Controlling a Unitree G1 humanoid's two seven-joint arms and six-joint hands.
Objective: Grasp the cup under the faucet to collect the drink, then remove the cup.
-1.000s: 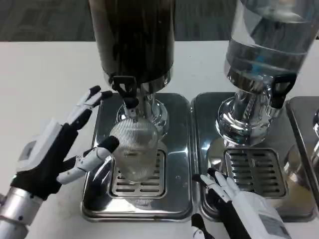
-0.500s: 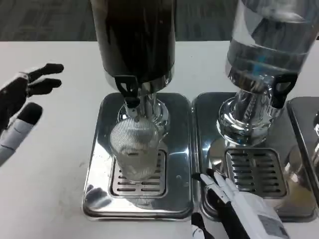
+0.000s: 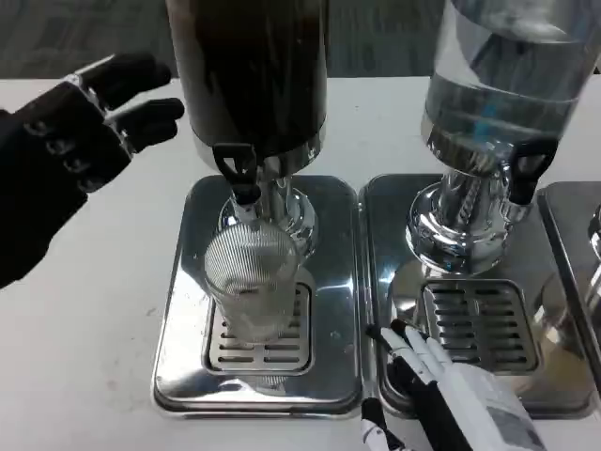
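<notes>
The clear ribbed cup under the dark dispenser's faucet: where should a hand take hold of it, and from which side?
Grip the cup around its ribbed side wall, about mid-height, coming in level from the left. It stands upright on the drip grate, with the faucet just above its rim and the dispenser's column behind, so the top and back are blocked. The left hand, raised and open, is on that free side.

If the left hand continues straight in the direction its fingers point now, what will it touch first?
Probably the dark drink dispenser: the left hand is raised, its fingers pointing right toward the tank, well above the cup. Depth is unclear, so it might pass in front.
</notes>
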